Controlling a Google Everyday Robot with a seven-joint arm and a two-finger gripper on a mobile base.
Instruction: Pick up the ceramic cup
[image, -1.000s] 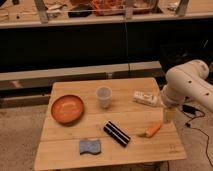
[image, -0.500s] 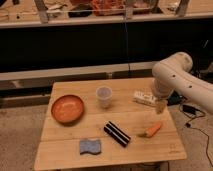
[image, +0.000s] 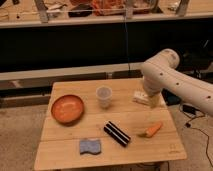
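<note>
The ceramic cup, small, whitish-grey and without a handle, stands upright on the wooden table, a little back of the middle. My white arm bends in from the right. Its gripper hangs over the table's right side, beside a white packet. It is well to the right of the cup and apart from it. The gripper is open, and I see nothing in it.
A wide orange bowl sits left of the cup. A black bar, a blue sponge and an orange carrot-like piece lie toward the front. The white packet lies at the right. A dark shelf unit stands behind the table.
My arm has swung left from beyond the table's right edge, so the gripper now hangs over the right side of the table. The objects have not moved.
</note>
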